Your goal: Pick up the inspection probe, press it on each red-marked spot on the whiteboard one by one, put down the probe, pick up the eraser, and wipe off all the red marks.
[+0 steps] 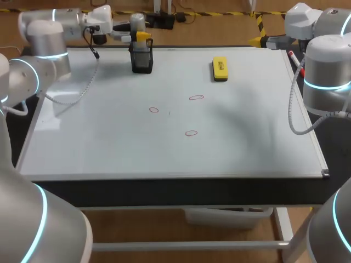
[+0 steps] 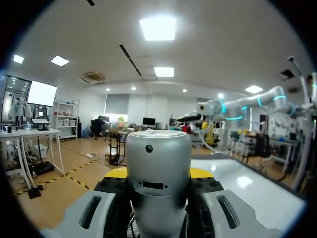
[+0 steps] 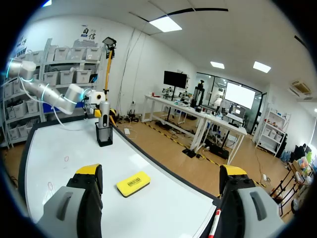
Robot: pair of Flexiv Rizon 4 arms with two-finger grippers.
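Silver probe (image 1: 137,24) upright in holder (image 1: 142,60), yellow eraser (image 1: 220,69) flat — three red rings (image 1: 196,98)

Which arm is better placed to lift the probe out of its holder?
Left. The left gripper grips the probe in the holder; the right gripper hangs open across the whiteboard.

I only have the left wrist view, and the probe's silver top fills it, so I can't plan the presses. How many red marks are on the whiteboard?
Observer: Three red marks, small rings loosely grouped near the middle of the whiteboard.
Operator: Is the probe out of its holder yet?
Observer: No. The probe stands with its lower part in the black holder near the board's far edge, with the left hand at its upper part.
Operator: And where is the eraser?
Observer: The eraser lies flat on the board to the right of the holder, apart from the marks.
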